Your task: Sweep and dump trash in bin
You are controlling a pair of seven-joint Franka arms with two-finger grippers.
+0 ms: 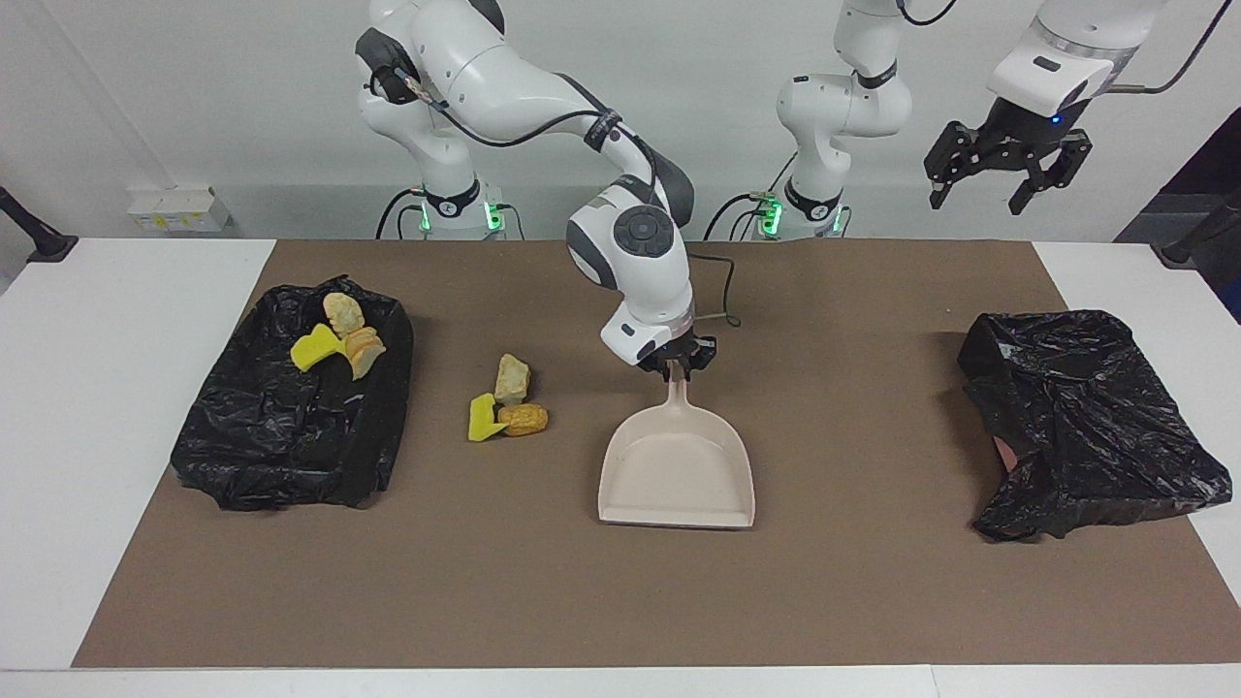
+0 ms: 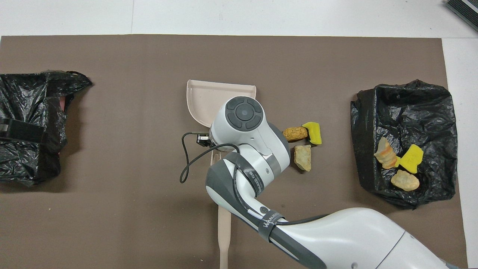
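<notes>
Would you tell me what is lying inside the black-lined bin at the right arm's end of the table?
On the black-lined bin lie three scraps: one yellow, two tan. Anything down among the liner's folds cannot be seen.

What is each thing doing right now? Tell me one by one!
Dustpan: flat on the mat, empty, handle in the right gripper.
Loose scraps: three on the mat beside the dustpan, not swept.
Bin near the right arm: lined with a black bag, three scraps in it.
Brush: lying on the mat, untouched.
Black bag near the left arm: crumpled.
Left gripper: raised, jaws open, waiting.
</notes>
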